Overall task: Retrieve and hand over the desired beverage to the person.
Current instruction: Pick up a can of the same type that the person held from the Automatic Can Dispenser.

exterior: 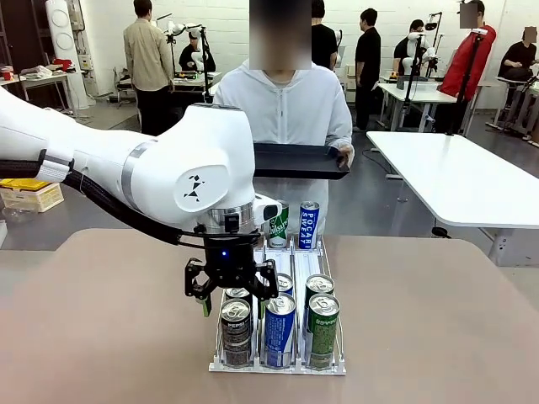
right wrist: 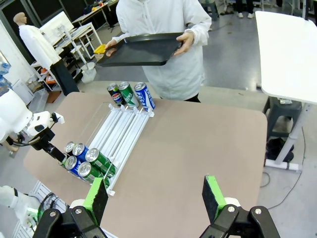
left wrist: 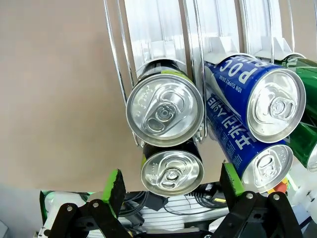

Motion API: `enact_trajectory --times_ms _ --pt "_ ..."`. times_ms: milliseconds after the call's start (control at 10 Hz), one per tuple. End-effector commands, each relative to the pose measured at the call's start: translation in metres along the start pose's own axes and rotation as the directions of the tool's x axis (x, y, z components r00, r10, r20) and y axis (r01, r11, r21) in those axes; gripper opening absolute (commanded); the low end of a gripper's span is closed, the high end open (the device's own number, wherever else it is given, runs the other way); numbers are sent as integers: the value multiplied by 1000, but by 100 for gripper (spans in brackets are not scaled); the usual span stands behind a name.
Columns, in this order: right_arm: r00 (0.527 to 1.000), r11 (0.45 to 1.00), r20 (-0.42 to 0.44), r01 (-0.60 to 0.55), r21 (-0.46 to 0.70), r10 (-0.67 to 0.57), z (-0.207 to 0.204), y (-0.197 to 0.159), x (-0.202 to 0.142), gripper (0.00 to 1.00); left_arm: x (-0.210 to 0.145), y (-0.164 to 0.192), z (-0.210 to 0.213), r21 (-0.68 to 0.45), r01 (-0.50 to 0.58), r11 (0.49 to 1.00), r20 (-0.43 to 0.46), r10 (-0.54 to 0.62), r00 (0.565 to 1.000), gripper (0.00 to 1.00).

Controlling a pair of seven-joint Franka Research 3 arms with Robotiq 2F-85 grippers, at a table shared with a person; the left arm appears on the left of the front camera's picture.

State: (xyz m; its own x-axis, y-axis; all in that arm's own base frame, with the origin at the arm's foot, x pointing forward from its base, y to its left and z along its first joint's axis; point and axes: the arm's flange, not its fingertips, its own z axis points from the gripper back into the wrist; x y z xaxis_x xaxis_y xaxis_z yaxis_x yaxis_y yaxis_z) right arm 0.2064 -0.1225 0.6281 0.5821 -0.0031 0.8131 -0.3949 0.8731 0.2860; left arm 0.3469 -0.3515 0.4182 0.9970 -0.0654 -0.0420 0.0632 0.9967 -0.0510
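Left gripper (exterior: 233,291): jaws wide apart, empty, hung over the black Pepsi can (exterior: 236,326) at the white wire rack's (exterior: 278,368) near end.
Left wrist view: green pads (left wrist: 114,181) flanked the lane's silver can tops, not touching.
Right gripper (right wrist: 156,194): stood open, empty, above the beige table (right wrist: 198,144).
Right wrist view: person in a white hooded jacket (right wrist: 168,74) held a black tray (right wrist: 138,52) beyond the rack.

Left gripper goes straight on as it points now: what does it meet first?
Probably the top of the front Pepsi can, centred between the fingers of the left gripper; depth unclear.
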Motion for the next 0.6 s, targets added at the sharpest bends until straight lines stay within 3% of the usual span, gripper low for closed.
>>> enact_trajectory --times_ms 0,500 --pt "1000 1000 1 2 2 -2 -2 -1 -1 100 5 -2 5 8 -6 1000 13 6 1000 100" --pt "1000 1000 1 2 2 -2 -2 -1 -1 100 6 1 10 10 -19 1000 45 19 999 100"
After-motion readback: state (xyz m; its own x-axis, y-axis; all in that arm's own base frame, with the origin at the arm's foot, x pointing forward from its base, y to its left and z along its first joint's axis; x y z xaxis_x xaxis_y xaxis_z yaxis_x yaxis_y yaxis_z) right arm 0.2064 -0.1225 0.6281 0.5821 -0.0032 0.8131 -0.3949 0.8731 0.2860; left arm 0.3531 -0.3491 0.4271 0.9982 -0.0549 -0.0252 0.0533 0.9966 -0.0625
